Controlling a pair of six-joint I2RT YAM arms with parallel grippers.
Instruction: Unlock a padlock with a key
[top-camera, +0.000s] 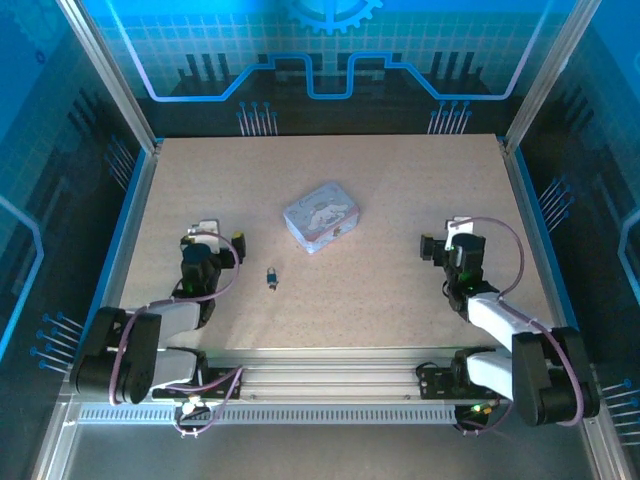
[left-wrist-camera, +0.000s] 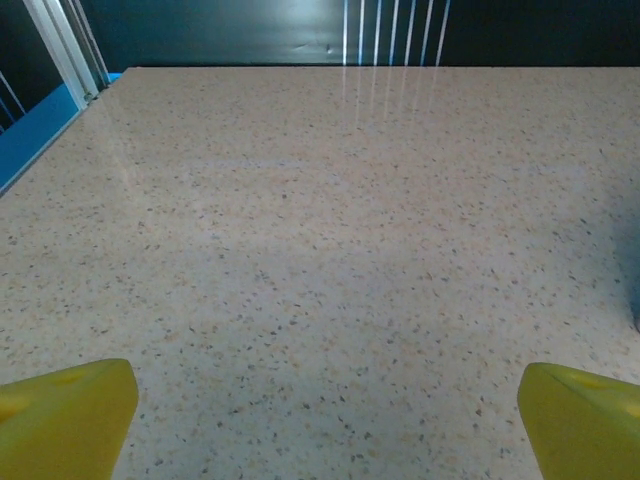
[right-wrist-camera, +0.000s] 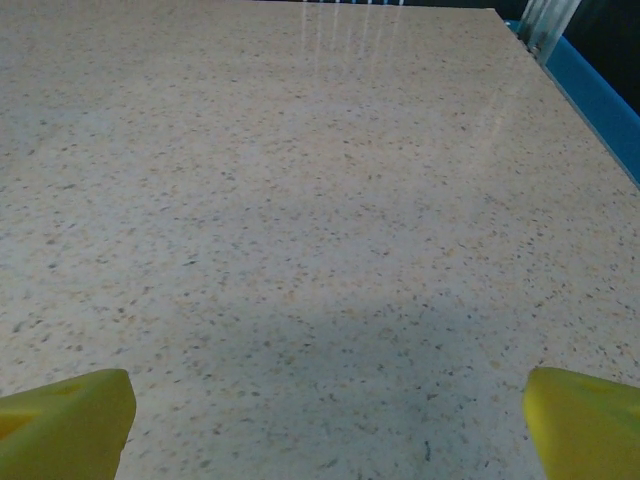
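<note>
Padlock (top-camera: 271, 277) lies on table (top-camera: 400, 290), near-left of grey tin (top-camera: 321, 216) and just right of left gripper (left-wrist-camera: 328, 415); left gripper and right gripper (right-wrist-camera: 328, 420) both spread wide, holding nothing, well apart.

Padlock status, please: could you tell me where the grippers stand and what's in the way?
Left gripper open, empty; right gripper open, empty. Padlock on table, nearer left gripper, untouched. Tin beyond it, apart.
</note>
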